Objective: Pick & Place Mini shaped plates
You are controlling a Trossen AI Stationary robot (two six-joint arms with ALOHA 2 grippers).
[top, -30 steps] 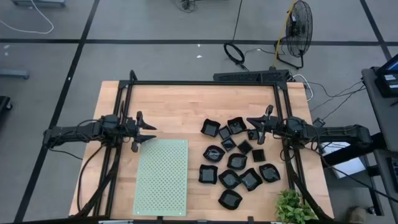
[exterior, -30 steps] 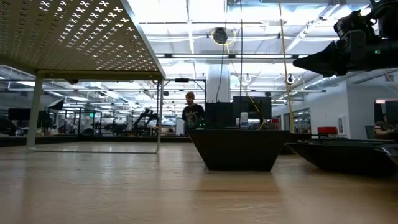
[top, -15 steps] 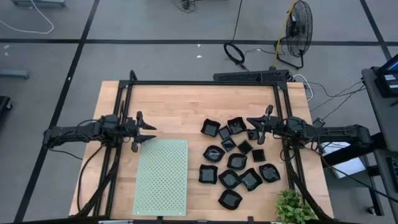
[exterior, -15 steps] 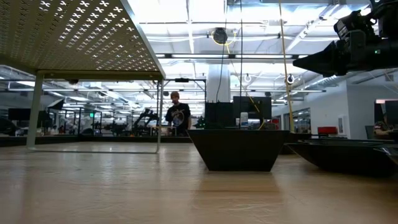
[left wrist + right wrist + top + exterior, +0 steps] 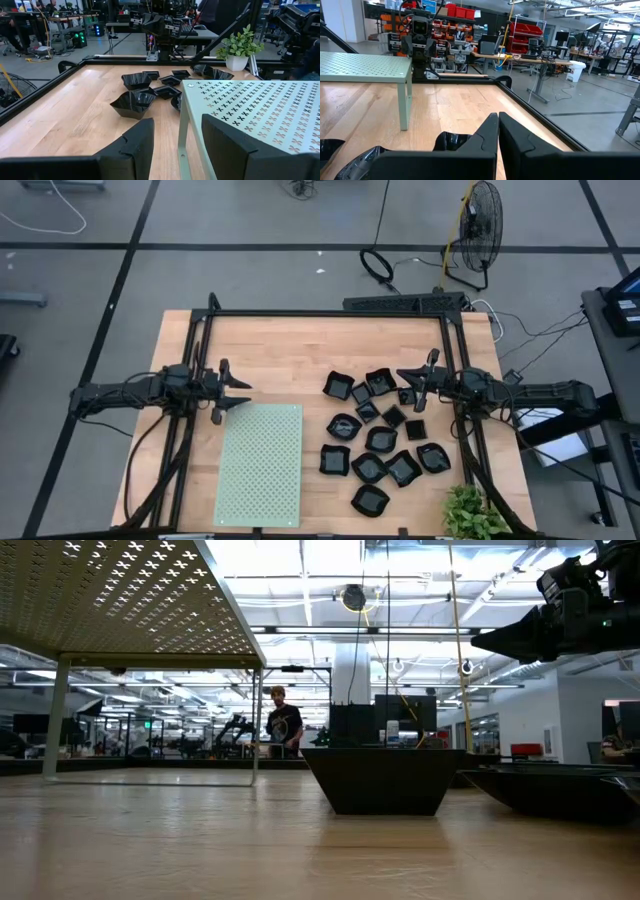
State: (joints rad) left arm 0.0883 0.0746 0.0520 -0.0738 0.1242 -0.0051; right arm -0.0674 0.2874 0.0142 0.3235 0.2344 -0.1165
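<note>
Grey concrete floor all around, a black pedestal fan (image 5: 478, 230) up at one o'clock, and in the middle the butcher-block table (image 5: 290, 350) inside its black frame. Down at five o'clock, at the table's edge, sits a small potted plant (image 5: 470, 514).

Over on the nine o'clock side, the left gripper (image 5: 240, 394) hangs above bare wood just off the far corner of the pale green perforated stand (image 5: 260, 465), fingers parted, nothing between them. The left wrist view confirms it: two dark fingers spread wide, the stand's corner leg showing between them. That stand is a raised platform on thin legs, and it fills the six-to-seven o'clock part of the table.

Now the three o'clock side. The right gripper (image 5: 403, 376) is clenched tight, fingers (image 5: 495, 135) pressed together and empty, hovering above the far edge of the mini shaped plates (image 5: 381, 439). Those glossy black dishes, about a dozen, lie clustered on the wood from three to five o'clock, several touching, all well apart from the left gripper. None is on the stand.

From table height, one angular black dish (image 5: 384, 779) stands close to the camera, and a person (image 5: 281, 726) stands far back in the lab.
</note>
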